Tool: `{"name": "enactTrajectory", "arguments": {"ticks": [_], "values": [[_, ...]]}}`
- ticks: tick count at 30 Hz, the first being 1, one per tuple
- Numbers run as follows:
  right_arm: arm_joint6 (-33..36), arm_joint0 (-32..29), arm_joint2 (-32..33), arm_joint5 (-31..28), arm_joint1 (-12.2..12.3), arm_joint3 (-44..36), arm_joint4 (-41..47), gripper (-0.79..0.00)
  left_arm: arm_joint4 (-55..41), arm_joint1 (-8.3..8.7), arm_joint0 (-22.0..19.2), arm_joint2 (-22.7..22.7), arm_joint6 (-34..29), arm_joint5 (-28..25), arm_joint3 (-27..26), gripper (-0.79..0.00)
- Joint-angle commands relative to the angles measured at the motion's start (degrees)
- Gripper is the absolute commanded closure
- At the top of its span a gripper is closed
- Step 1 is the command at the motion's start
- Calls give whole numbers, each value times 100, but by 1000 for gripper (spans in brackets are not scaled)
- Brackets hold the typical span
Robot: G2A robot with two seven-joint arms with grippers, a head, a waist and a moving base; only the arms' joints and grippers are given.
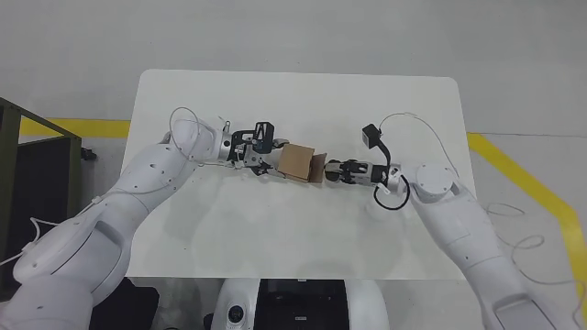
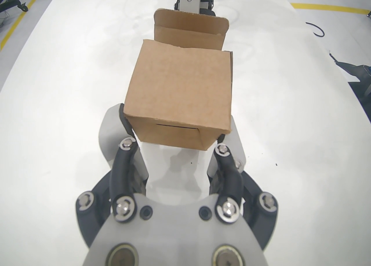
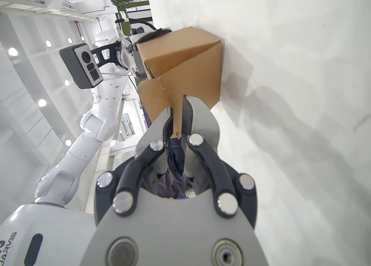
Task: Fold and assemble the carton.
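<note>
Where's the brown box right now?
In the top view, the carton is held above the table, the left gripper holding one end, the right gripper pinching its flap.

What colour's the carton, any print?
Plain brown cardboard carton, no print visible; best in left wrist view.

Industrial robotics test hall: white bench (image 1: 183, 92) on grey floor (image 1: 293, 9), yellow tape (image 1: 491, 153) at 3 and 9 o'clock, ceiling lamps (image 3: 13, 52).
</note>
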Motion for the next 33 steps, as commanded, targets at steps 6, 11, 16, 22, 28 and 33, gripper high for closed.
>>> {"name": "enactTrajectory", "arguments": {"ticks": [6, 11, 16, 22, 28, 33], "values": [[-11, -15, -4, 25, 4, -102, -59, -71, -10, 0, 4, -9, -19, -6, -13, -499], [-9, 0, -20, 17, -1, -140, -83, -80, -6, 0, 3, -12, -34, -16, -20, -502], [-12, -3, -21, 18, -1, -172, -106, -89, -10, -2, 2, -12, -32, -32, -25, -508], [-3, 10, -39, 26, -7, -186, -119, -102, -7, -5, 1, -11, -32, -33, -15, -511], [-6, 70, -114, 93, -30, -180, -173, -129, -4, -10, -2, -12, -35, -13, -2, -520], [-51, 122, -162, 161, -47, -162, -237, -135, 12, -13, -8, -6, -30, -20, 5, -520]]}}
